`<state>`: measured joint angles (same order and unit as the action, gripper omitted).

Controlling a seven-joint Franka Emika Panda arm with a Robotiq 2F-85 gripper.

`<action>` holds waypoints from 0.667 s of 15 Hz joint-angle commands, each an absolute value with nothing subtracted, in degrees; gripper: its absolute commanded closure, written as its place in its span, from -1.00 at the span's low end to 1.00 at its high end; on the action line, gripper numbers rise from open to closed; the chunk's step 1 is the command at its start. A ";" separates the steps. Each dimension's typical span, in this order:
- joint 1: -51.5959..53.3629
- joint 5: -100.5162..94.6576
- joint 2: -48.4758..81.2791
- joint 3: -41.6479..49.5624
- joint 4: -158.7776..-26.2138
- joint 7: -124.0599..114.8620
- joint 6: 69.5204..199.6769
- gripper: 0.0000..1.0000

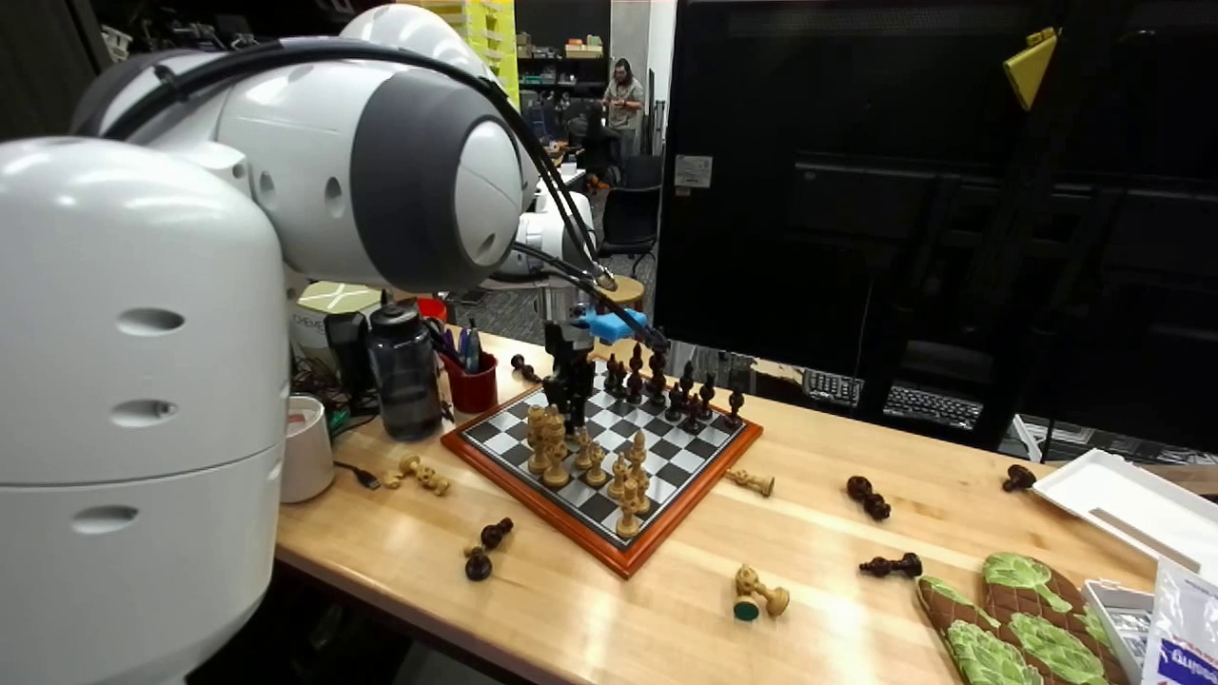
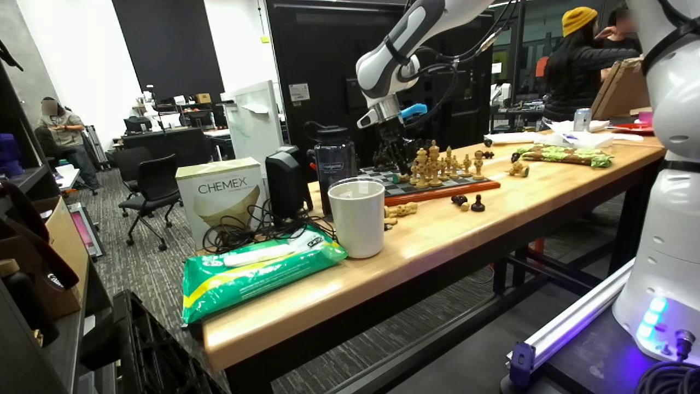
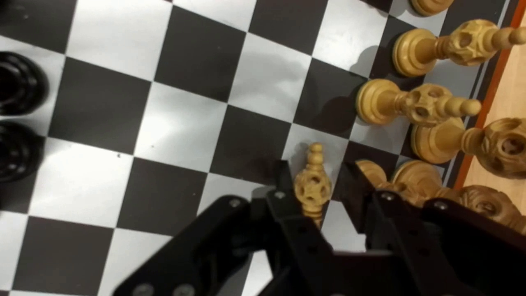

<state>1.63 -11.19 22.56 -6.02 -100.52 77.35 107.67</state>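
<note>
Wooden chess piece (image 3: pixel 313 189) lies within the spread gripper (image 3: pixel 318 174)

From the left, an exterior view shows a white cup (image 1: pixel 306 459), a dark water bottle (image 1: pixel 404 381) and a red pen cup (image 1: pixel 473 388) on the table (image 1: pixel 666 623). Next comes the chessboard (image 1: pixel 666 518), with the gripper pointing down over its left part. Farther right, loose pieces (image 1: pixel 892 566) lie on their sides, then a leafy oven mitt (image 1: pixel 1037 637) and a white tray (image 1: pixel 1123 497).

In the wrist view, dark pieces (image 3: pixel 19 84) stand at the left edge. Then come the gripper's fingers (image 3: pixel 283 207), parted, with the chess piece lying on its side on the board between them, close to one finger and a gap from the opposite one. Right of the fingers, pale pieces (image 3: pixel 423 106) stand upright.
</note>
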 commanded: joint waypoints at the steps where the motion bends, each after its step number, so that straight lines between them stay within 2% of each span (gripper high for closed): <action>1: 1.02 -10.13 20.75 -6.56 -102.29 79.11 108.23 -0.35; 6: 1.29 -10.56 20.68 -6.54 -101.88 79.00 107.44 -1.00; 10: 1.76 -11.26 20.52 -6.40 -101.03 78.40 105.19 -1.00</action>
<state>1.68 -11.18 22.35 -6.08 -100.60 77.45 107.23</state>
